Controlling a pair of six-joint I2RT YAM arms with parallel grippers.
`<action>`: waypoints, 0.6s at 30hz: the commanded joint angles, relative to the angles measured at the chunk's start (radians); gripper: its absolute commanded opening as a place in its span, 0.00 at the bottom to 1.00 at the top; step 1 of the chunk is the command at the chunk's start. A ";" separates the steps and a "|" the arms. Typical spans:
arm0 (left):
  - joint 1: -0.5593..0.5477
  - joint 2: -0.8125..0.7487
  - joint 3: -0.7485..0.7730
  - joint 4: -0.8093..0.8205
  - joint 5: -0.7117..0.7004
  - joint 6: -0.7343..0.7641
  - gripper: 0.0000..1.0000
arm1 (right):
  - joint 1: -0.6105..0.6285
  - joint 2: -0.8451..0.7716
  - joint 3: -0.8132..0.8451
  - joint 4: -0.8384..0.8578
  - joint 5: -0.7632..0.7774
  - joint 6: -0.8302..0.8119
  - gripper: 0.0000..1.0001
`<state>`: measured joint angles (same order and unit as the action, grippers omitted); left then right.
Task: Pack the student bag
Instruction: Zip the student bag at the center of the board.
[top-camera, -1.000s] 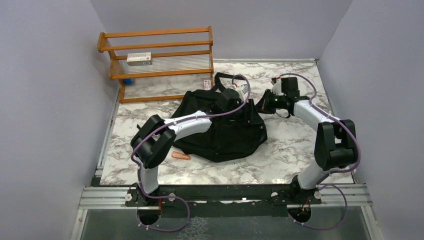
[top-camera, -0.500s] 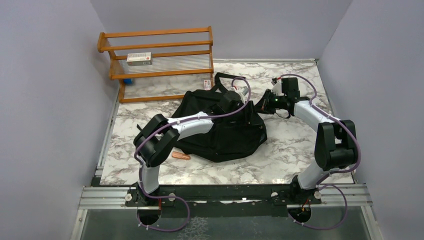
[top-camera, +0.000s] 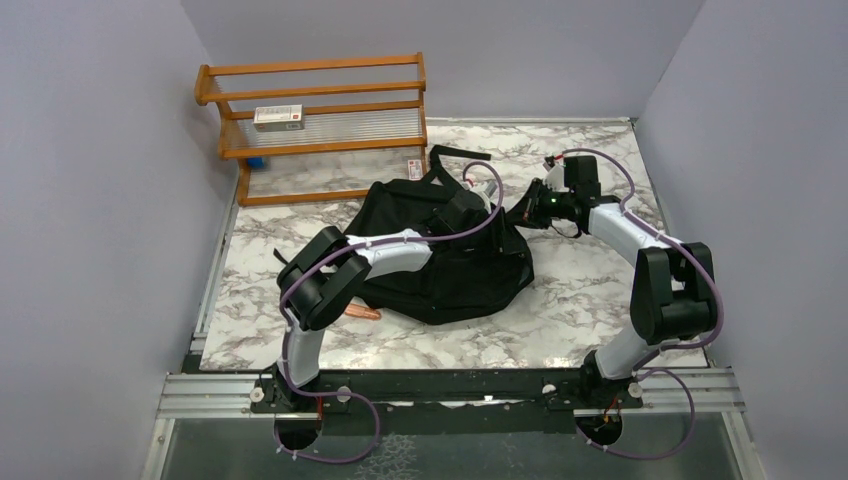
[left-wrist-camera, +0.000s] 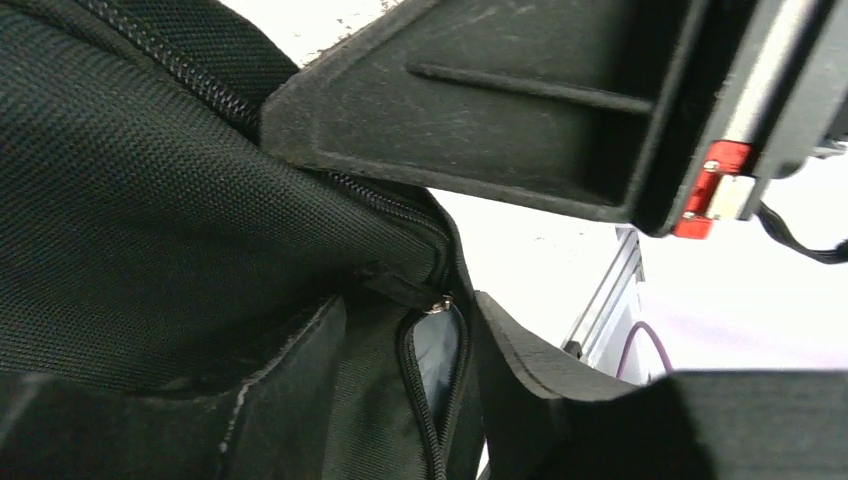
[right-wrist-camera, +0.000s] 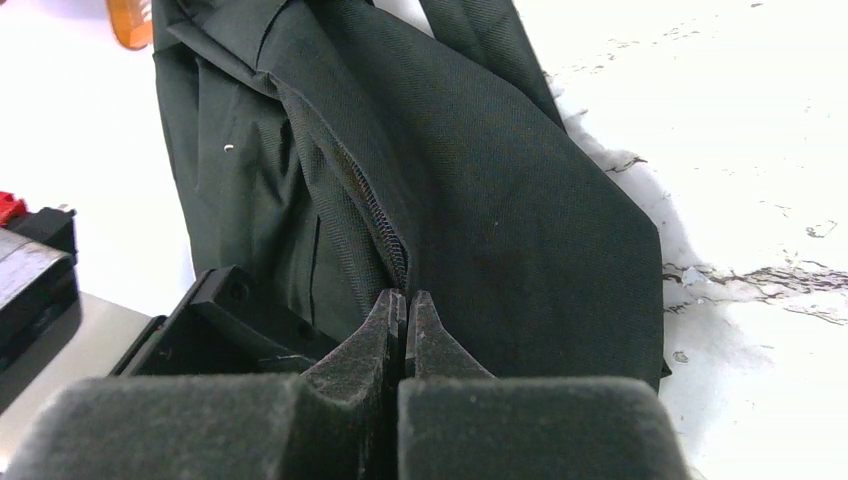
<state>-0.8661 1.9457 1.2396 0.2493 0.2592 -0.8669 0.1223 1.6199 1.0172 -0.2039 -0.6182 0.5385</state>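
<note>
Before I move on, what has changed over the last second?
The left arm's elbow swung rightward and the left gripper edged right over the student bag, jaws apart astride its zipper opening. The right gripper stayed shut on the bag's zipper edge; the bag's body and the wooden rack stayed put.

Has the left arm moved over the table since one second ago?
Yes. The left arm has swung right: its elbow now nearly reaches the orange object beside the student bag.
</note>
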 joint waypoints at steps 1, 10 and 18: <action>-0.007 0.029 0.016 0.051 -0.032 -0.012 0.47 | -0.006 -0.037 -0.012 0.016 -0.052 0.013 0.00; -0.007 0.035 0.025 0.054 -0.038 0.014 0.24 | -0.006 -0.040 -0.019 0.019 -0.048 0.010 0.01; -0.007 0.000 0.004 0.068 0.001 0.061 0.00 | -0.005 -0.031 -0.012 0.023 -0.021 0.010 0.00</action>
<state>-0.8665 1.9705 1.2396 0.2729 0.2447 -0.8482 0.1223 1.6154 1.0122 -0.2020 -0.6197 0.5423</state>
